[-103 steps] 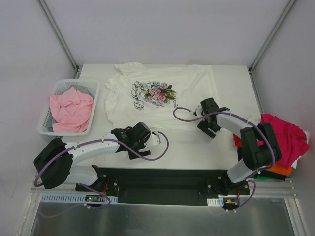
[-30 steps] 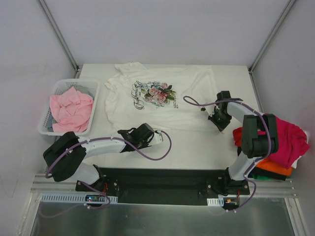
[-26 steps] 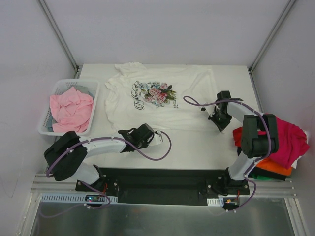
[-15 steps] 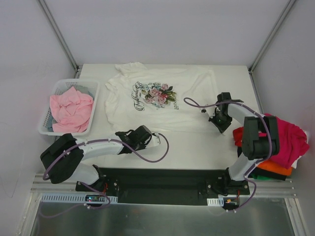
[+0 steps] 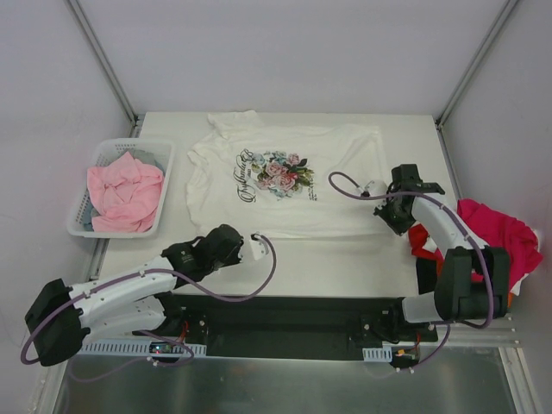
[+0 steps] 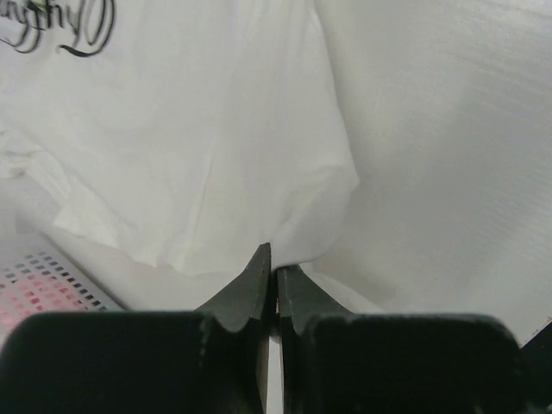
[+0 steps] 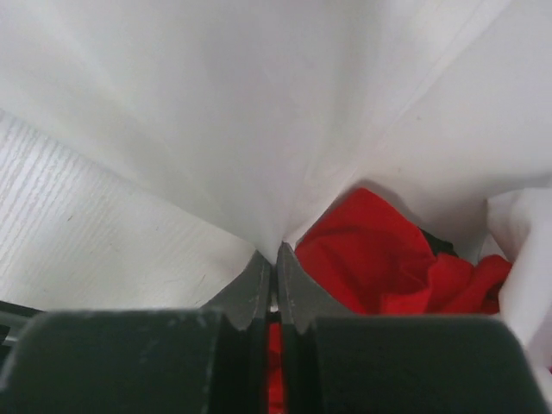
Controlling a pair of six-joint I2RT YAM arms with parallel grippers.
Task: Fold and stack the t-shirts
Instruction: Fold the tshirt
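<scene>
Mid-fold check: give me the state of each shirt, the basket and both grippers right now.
White floral t-shirt: spread flat, print up, near side edge pinched at both ends.
Left gripper: shut on its near-left shoulder corner.
Right gripper: shut on its near-right edge.
White lattice basket: upright, at the table's left side.
Pale pink t-shirt: crumpled in the basket.
Magenta t-shirt: heaped at the table's right edge.

Bare table strip (image 5: 345, 267) nearside; basket (image 5: 164, 185) left, shirt heap (image 5: 500, 237) right.
</scene>
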